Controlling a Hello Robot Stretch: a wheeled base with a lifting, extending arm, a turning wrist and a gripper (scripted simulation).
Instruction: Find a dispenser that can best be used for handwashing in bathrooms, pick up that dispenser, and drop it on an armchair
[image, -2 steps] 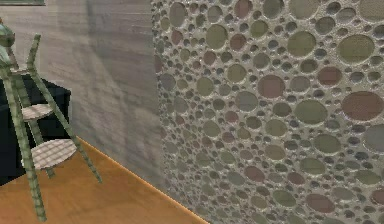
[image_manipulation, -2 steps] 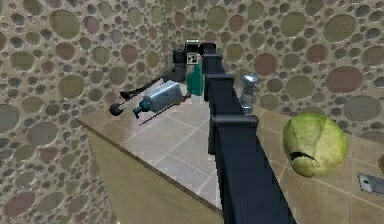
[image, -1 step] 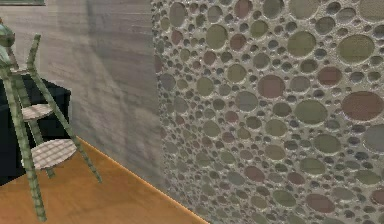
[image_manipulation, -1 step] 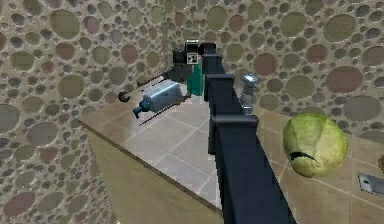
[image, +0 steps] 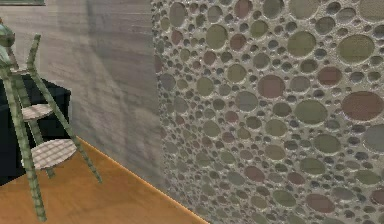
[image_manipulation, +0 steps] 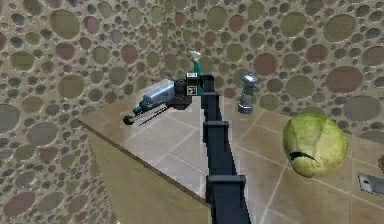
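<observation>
The gripper (image_manipulation: 134, 118) hangs over bare countertop (image_manipulation: 150, 138) holding nothing, its grip otherwise untellable, so I judge it should shift right and farther toward the teal-topped dispenser (image_manipulation: 197, 66) near the far wall, avoiding the grey canister (image_manipulation: 247, 92).

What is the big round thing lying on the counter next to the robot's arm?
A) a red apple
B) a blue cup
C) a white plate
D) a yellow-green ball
D: a yellow-green ball with a curved seam lies on the tiled counter, toward the arm side view's right.
</observation>
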